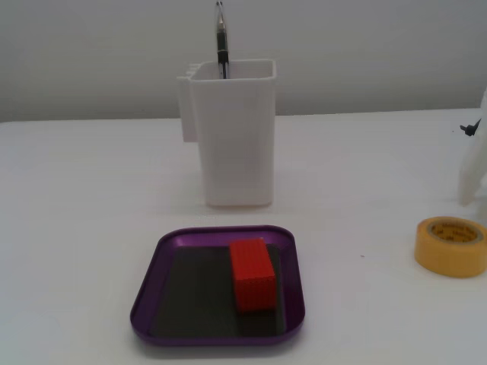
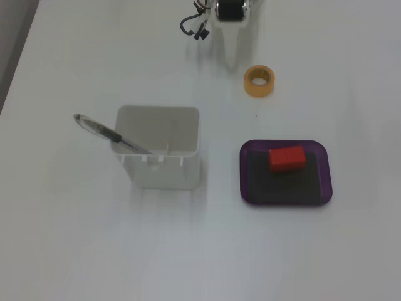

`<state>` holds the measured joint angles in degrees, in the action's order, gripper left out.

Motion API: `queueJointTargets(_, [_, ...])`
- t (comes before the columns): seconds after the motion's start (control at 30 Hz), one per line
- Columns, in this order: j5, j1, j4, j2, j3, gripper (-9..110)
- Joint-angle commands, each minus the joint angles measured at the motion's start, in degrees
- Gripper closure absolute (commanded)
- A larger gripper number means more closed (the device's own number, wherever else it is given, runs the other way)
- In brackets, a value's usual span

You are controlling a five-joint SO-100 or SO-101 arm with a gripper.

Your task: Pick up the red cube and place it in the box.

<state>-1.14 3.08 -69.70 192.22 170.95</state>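
The red cube point(image 1: 252, 274) point(image 2: 287, 158) lies flat inside the box point(image 1: 147, 300) point(image 2: 249, 188), a shallow purple tray with a dark bottom, toward its right side in the low fixed view. Nothing touches the cube. My white gripper point(image 2: 233, 63) enters at the top edge of the top-down fixed view, far from the tray and just left of the yellow tape roll. In the low fixed view the gripper point(image 1: 467, 194) shows only at the right edge. Its fingers form one pale wedge with no gap and nothing held.
A tall white pen holder point(image 1: 234, 133) point(image 2: 160, 153) with a pen point(image 1: 221, 38) point(image 2: 106, 133) stands behind the tray. A yellow tape roll point(image 1: 451, 245) point(image 2: 259, 81) lies between gripper and tray. Loose cables point(image 2: 193, 25) hang from the gripper.
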Motion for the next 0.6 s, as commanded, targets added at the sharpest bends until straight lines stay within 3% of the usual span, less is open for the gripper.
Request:
queueJointTargets(0.0, [0.44,-0.18,0.26,5.45,0.53,102])
queueJointTargets(0.57, [0.09,0.0,0.79,5.27,5.36,102])
